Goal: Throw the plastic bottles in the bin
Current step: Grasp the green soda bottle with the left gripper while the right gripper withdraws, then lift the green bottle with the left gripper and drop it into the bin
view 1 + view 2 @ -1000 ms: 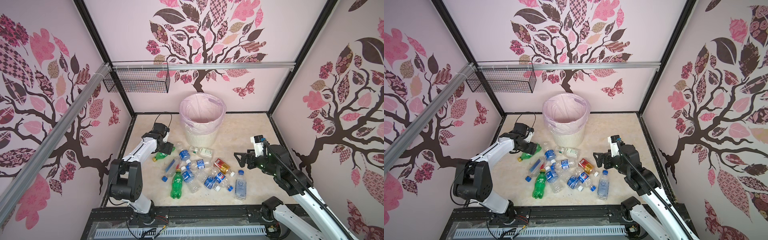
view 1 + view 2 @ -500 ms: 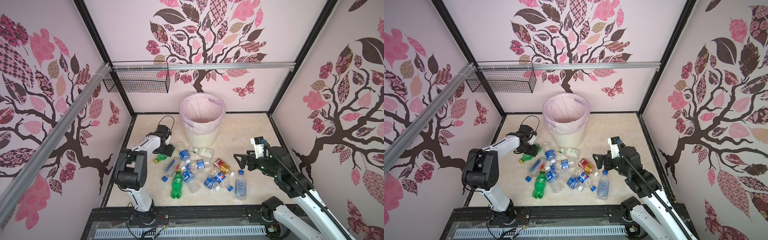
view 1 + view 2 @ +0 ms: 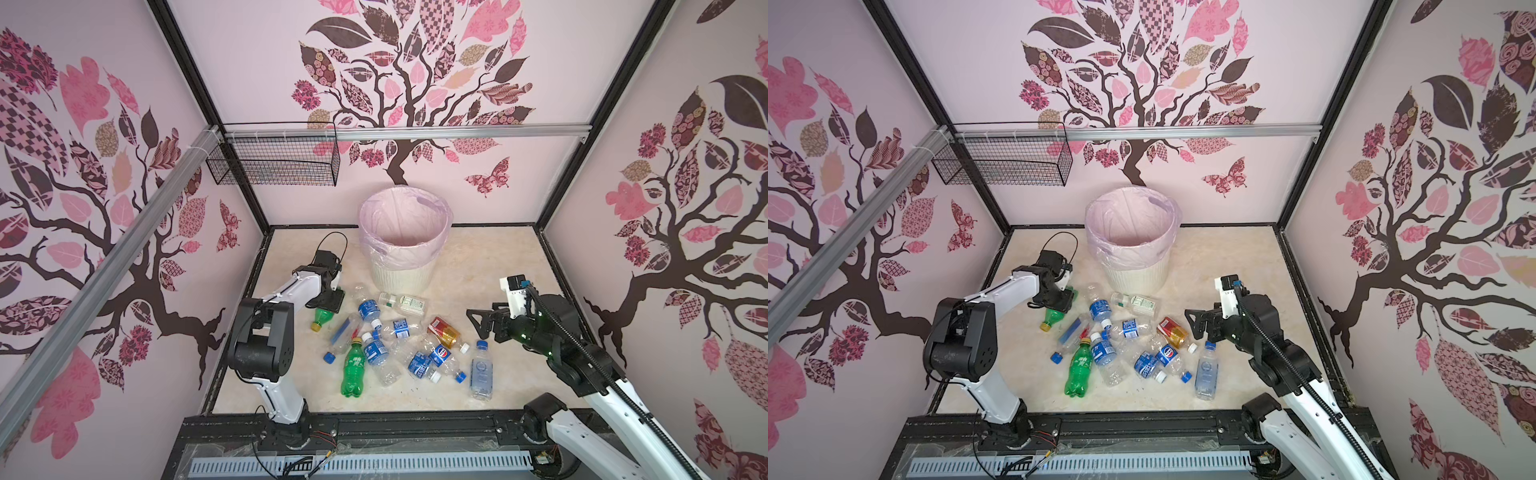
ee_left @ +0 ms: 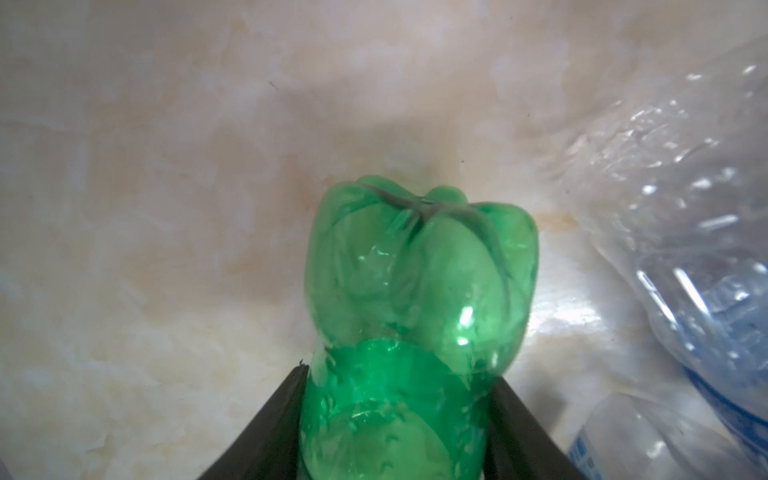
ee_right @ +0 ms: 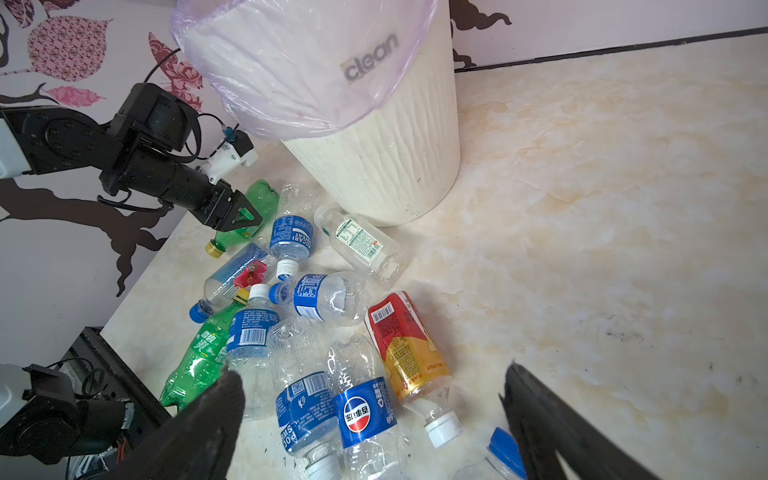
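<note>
Several plastic bottles (image 3: 395, 340) lie in a heap on the marble floor in front of the bin (image 3: 405, 266), a cream ribbed wastebasket with a pink liner (image 5: 395, 158). My left gripper (image 4: 399, 374) is shut on a small green bottle (image 4: 415, 291) at the heap's left edge (image 3: 322, 316); both fingers press its sides, and it rests on the floor. My right gripper (image 5: 372, 372) hangs open above the heap's right side, over an orange-red bottle (image 5: 405, 345) and a blue-labelled clear one (image 5: 363, 411). A larger green bottle (image 3: 353, 368) lies near the front.
A black wire basket (image 3: 274, 164) hangs from the rail on the back-left wall. Patterned walls close three sides, and the black frame (image 3: 374, 419) runs along the front. Bare floor (image 3: 494, 266) lies right of the bin.
My left gripper has closed its jaws onto the small green bottle, and the left arm has swung a little. The right arm has barely moved and stays open.
</note>
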You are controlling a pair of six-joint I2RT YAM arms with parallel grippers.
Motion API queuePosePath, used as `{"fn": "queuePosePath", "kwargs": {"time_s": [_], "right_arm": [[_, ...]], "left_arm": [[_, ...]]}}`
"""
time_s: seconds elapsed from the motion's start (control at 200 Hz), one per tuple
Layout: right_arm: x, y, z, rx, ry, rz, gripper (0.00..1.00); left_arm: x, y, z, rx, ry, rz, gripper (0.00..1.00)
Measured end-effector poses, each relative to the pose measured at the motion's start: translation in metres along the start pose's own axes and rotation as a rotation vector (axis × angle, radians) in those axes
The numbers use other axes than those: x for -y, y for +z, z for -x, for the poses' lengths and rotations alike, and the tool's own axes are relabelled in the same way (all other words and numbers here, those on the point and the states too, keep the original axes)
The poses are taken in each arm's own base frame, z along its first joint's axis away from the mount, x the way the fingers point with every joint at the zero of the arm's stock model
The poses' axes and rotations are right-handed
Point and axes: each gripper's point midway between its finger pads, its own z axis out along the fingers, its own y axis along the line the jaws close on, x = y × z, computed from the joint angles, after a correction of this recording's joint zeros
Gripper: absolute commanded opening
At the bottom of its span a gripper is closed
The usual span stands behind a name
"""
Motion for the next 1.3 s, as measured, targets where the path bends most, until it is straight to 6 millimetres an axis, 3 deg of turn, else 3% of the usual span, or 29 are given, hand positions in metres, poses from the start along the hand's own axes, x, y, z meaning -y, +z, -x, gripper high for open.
{"fn": "queuePosePath", "kwargs": {"time_s": [0.17, 0.365, 0.715, 0.911, 0.991, 1.091, 1.186, 1.246, 1.301], "right_arm": [[0.000, -0.001, 0.000, 0.002, 0.000, 0.001, 1.00], [0.000, -0.001, 0.000, 0.002, 0.006, 0.001, 1.00], [0.003, 0.002, -0.003, -0.003, 0.015, -0.008, 1.00], [0.003, 0.002, -0.003, -0.004, 0.014, -0.011, 1.00], [0.004, 0.002, -0.004, -0.005, 0.011, -0.014, 1.00], [0.005, 0.002, -0.003, -0.005, 0.008, -0.023, 1.00], [0.007, 0.002, -0.004, -0.007, 0.009, -0.032, 1.00], [0.008, 0.001, -0.004, -0.007, 0.010, -0.039, 1.00], [0.009, 0.001, -0.004, -0.005, 0.010, -0.046, 1.00]], "left_arm": [[-0.021, -0.042, 0.003, 0.108, -0.085, 0.028, 0.52], [-0.042, -0.106, 0.007, 0.285, -0.186, 0.058, 0.51], [-0.019, -0.258, -0.007, 0.786, -0.281, -0.096, 0.51], [-0.004, -0.316, -0.014, 0.957, -0.288, -0.209, 0.50], [0.003, -0.334, 0.001, 1.005, -0.293, -0.296, 0.49], [0.011, -0.351, 0.035, 1.033, -0.294, -0.415, 0.48], [0.022, -0.370, 0.085, 1.052, -0.252, -0.494, 0.48], [0.040, -0.383, 0.122, 1.061, -0.191, -0.547, 0.50], [0.059, -0.395, 0.153, 1.073, -0.141, -0.599, 0.62]]}}
